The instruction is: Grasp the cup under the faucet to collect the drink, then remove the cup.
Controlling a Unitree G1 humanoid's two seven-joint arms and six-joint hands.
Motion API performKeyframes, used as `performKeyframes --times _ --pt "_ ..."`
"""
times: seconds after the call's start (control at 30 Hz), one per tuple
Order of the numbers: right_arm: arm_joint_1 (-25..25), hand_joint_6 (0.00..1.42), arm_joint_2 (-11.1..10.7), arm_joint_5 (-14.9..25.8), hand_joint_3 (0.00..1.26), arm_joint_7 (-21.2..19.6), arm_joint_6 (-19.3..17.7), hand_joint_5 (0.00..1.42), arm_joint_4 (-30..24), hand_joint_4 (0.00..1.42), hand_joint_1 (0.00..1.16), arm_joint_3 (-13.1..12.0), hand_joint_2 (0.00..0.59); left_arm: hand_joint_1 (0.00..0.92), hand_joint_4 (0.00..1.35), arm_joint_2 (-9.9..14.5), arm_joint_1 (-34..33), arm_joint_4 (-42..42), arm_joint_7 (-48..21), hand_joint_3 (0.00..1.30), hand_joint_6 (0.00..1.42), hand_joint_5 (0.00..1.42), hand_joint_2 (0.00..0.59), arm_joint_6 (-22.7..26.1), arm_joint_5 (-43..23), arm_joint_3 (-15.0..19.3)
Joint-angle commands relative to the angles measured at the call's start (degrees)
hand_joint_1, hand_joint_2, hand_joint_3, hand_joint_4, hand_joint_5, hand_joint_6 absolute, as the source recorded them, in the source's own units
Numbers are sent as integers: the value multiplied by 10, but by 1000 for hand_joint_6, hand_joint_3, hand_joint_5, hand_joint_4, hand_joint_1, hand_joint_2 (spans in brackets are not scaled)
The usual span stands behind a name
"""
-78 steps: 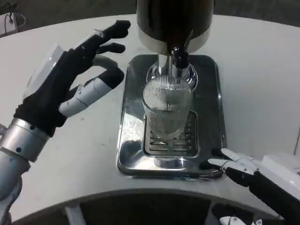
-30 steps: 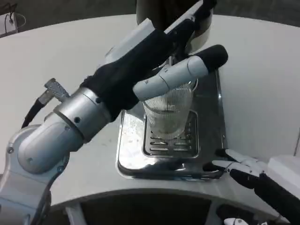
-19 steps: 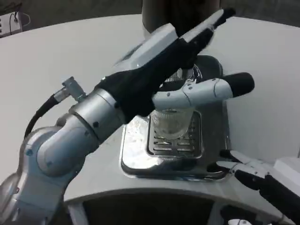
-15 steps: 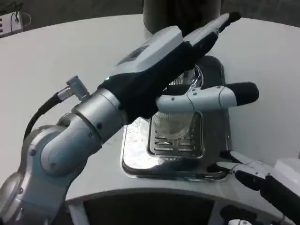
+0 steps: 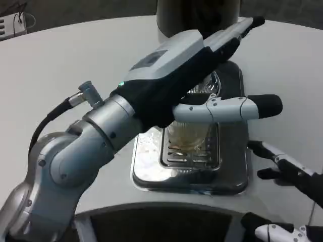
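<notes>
The left arm [image 5: 86, 156] has swung in from the left side of the worktop [image 5: 60, 65] and now lies across the drink machine [image 5: 197, 12], and the whole view has drifted a little with it — so the camera moved too. That suggests the reach toward the faucet is under way, though I judge the collecting step not finished.

The drip tray [image 5: 151, 169] sits at the machine's foot, and the cup [image 5: 189, 136] stands on its grate under the faucet, mostly hidden by the hand. What shows of the ribbed glass looks faintly amber, where it looked clear a moment ago — possibly drink coming in, but I cannot be sure.

The left hand [image 5: 197, 65] is spread over the cup: long fingers reach up past the machine's base, and one finger lies crosswise in front of the cup's upper part. Whether it grips the glass or only touches it, I cannot tell.

The right hand [image 5: 285, 169] has shifted slightly at the tray's right edge, fingers apart and holding nothing.
</notes>
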Motion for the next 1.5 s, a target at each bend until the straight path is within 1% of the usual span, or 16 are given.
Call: performKeyframes --times 0.03,0.07,0.13,0.2,0.33,0.5,0.67,0.77,1.1,1.3,1.5 --pt "-23 144 29 18 2 -62 -23 169 54 54 665 14 265 0 0 -3 9 14 -16 0 136 0 31 -3 5 -2" --pt "-25 144 30 18 0 -72 -28 161 61 46 676 19 254 0 0 -3 9 14 -15 0 136 0 29 -3 4 1" --pt "-38 144 38 15 0 -95 -39 156 87 44 681 36 251 0 0 -4 9 14 -14 0 138 0 16 -4 3 5" --pt "-46 130 40 12 0 -111 -48 145 105 33 703 49 245 0 0 -5 8 14 -15 0 138 0 14 -4 2 9" --pt "-66 129 42 1 0 -141 -65 133 145 32 722 78 235 0 0 -3 6 11 -18 0 139 0 9 -3 4 16" --pt "-97 113 43 -10 0 -170 -78 122 186 22 746 105 231 0 0 -2 3 9 -20 0 140 0 2 -3 4 21" --pt "-128 111 47 -21 0 -199 -81 122 216 22 750 128 230 0 0 0 0 3 -24 0 140 0 0 0 6 26" --pt "-158 111 53 -32 0 -217 -78 122 239 22 771 141 224 0 0 1 0 -2 -26 0 140 0 0 1 7 29" --pt "-222 111 70 -50 0 -255 -79 112 302 22 778 173 224 0 0 6 -1 -17 -36 0 137 0 0 7 8 41" --pt "-242 111 77 -52 0 -263 -77 109 324 21 780 181 224 0 0 16 -7 -19 -47 0 113 0 0 5 13 39" --pt "-251 105 76 -52 0 -265 -79 109 331 14 781 185 224 0 0 24 -20 -11 -70 0 111 0 0 1 20 28"
